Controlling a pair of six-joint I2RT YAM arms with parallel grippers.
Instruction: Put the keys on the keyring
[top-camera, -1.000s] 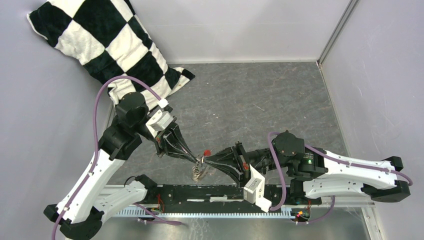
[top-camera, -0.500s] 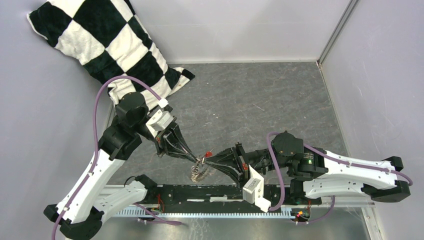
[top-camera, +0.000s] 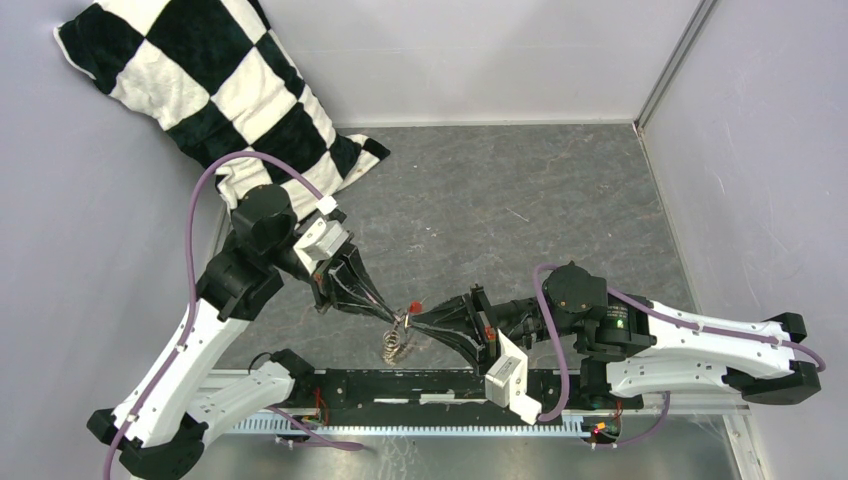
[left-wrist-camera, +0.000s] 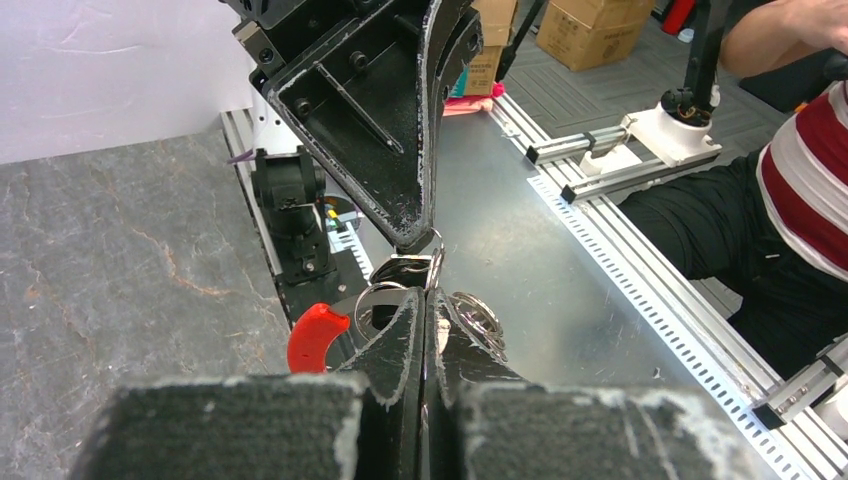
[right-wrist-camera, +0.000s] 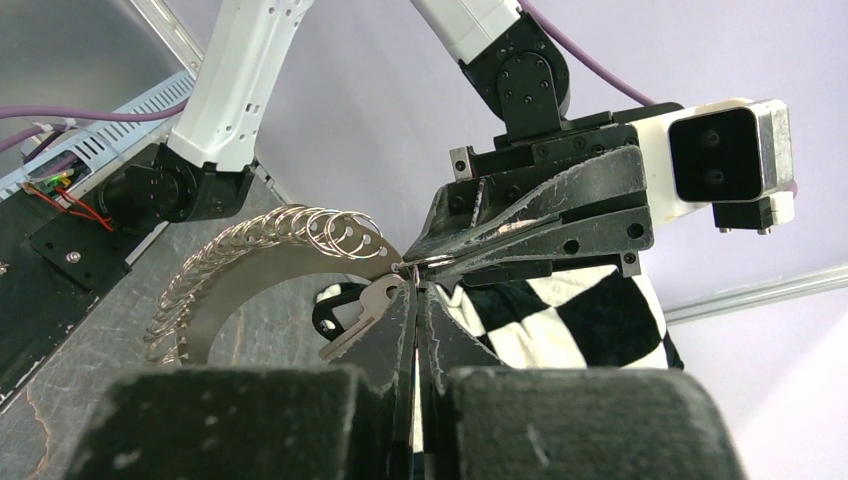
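Observation:
The keyring (right-wrist-camera: 262, 243) is a silvery loop strung with many small rings, held up above the table between both grippers. It also shows as the keyring (top-camera: 397, 340) and the keyring (left-wrist-camera: 470, 318). Its red tag (left-wrist-camera: 313, 336) sticks out to the back right; the red tag (top-camera: 411, 305) sits by the fingertips. My left gripper (top-camera: 399, 320) is shut on the ring, and my right gripper (top-camera: 411, 319) is shut on it tip to tip. A silver key (right-wrist-camera: 358, 316) hangs by the right fingertips, with a black key head (right-wrist-camera: 322, 318) behind it. Seen from the wrists, left gripper (left-wrist-camera: 425, 300) and right gripper (right-wrist-camera: 415, 290) pinch the wire.
A black-and-white checked pillow (top-camera: 205, 85) leans in the far left corner. Grey walls close the table's left, back and right. A black rail (top-camera: 420, 385) runs along the near edge between the arm bases. A person in a striped shirt (left-wrist-camera: 800, 190) sits beyond the near edge.
The right wrist rolled a little and its camera housing slid slightly left and down. The keyring and red tag shifted barely. Both grippers stayed shut.

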